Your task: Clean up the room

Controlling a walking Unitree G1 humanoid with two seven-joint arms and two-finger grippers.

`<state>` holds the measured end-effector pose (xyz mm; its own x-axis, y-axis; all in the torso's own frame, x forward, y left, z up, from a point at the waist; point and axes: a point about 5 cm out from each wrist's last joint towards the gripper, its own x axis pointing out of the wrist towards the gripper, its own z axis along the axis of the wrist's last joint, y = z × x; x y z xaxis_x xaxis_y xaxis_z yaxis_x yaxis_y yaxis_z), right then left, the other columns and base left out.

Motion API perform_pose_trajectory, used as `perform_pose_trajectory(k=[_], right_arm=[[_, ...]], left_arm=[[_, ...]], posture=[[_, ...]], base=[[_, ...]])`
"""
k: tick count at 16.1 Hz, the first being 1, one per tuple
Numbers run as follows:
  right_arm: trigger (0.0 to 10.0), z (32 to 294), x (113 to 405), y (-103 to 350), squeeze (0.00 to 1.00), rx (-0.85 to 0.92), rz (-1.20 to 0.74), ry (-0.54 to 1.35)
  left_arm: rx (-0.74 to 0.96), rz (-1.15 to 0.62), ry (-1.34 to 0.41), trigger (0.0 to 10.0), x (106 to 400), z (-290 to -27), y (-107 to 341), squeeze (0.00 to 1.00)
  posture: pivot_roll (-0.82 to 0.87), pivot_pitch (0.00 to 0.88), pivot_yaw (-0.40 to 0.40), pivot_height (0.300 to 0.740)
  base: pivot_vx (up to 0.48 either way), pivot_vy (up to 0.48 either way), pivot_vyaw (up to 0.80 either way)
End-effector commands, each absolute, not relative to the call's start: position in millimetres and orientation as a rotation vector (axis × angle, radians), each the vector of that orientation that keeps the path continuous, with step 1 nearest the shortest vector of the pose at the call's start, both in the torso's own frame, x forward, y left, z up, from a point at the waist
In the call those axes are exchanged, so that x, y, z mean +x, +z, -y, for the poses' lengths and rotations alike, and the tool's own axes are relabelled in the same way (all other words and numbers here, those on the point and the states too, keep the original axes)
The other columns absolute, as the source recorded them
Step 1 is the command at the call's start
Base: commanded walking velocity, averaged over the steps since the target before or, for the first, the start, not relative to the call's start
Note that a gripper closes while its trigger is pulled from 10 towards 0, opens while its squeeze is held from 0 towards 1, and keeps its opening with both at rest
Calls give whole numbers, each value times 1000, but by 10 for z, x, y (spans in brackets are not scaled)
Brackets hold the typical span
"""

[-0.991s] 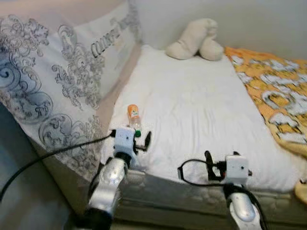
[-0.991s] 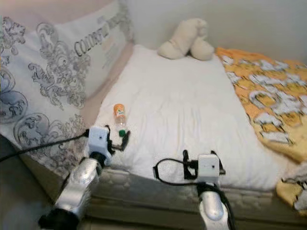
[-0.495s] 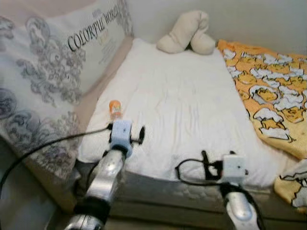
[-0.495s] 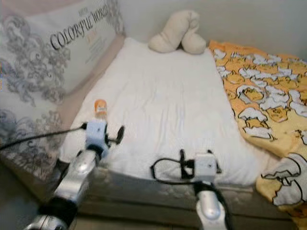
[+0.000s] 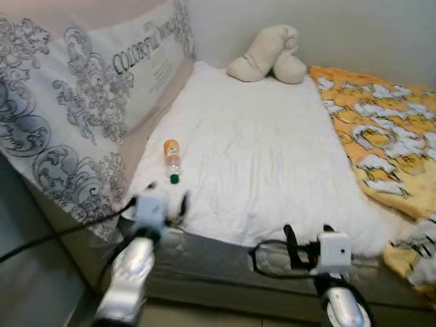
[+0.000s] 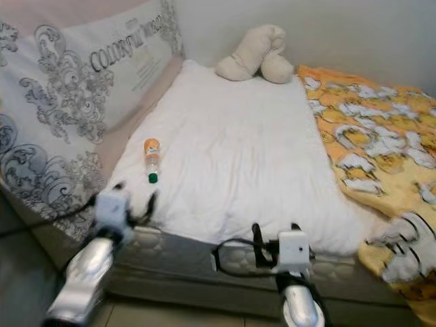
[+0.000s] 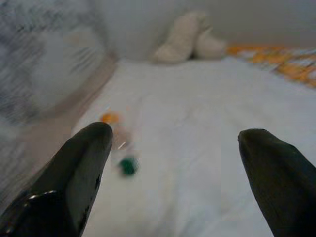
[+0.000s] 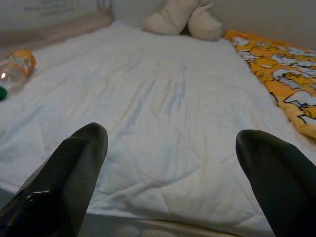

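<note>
While both arms are held at the bed's near edge, the left end effector [image 5: 165, 204] is seen with fingers apart, the bottle [image 5: 171, 158] (orange label, green cap) lying on the white bed [image 5: 272, 157] just beyond it, not touched. The right end effector [image 5: 305, 240], fingers also spread, is placed well right of the bottle.

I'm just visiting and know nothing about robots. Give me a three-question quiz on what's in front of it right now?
1. True or false: the bottle stands upright on the bed.
2. Which hand is nearer the bottle: A) left hand B) right hand?
3. What lies against the wall at the bed's far end?

Key: 1. False, it lies on its side. 2. A. 3. A cream plush toy.
</note>
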<state>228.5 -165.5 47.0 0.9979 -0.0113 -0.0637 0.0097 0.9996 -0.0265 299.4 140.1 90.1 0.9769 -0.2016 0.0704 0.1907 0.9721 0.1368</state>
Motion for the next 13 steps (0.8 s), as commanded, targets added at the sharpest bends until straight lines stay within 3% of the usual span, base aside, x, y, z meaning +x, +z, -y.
perform_pose_trajectory(k=[1, 4, 11, 13], right_arm=[[10000, 1697, 2322, 502, 0, -22, -50, -26], [10000, 1689, 2397, 526, 0, -36, -41, -34], [10000, 1671, 2408, 535, 0, -53, -49, -26], [10000, 1683, 2345, 525, 0, -57, -61, -28]], left_arm=[[126, 71, -189, 10000, 2972, -1414, 896, 0], [58, 60, -184, 10000, 3111, -1322, 957, 0], [74, 64, -206, 10000, 3266, -1339, 1037, 0], [71, 42, -196, 10000, 3355, -1312, 1047, 0]], posture=[[-16, 0, -37, 740], [-20, 0, -30, 740], [-21, 0, -41, 740], [-36, 0, -52, 740]], base=[[480, 0, 0], [480, 0, 0], [480, 0, 0], [480, 0, -756]])
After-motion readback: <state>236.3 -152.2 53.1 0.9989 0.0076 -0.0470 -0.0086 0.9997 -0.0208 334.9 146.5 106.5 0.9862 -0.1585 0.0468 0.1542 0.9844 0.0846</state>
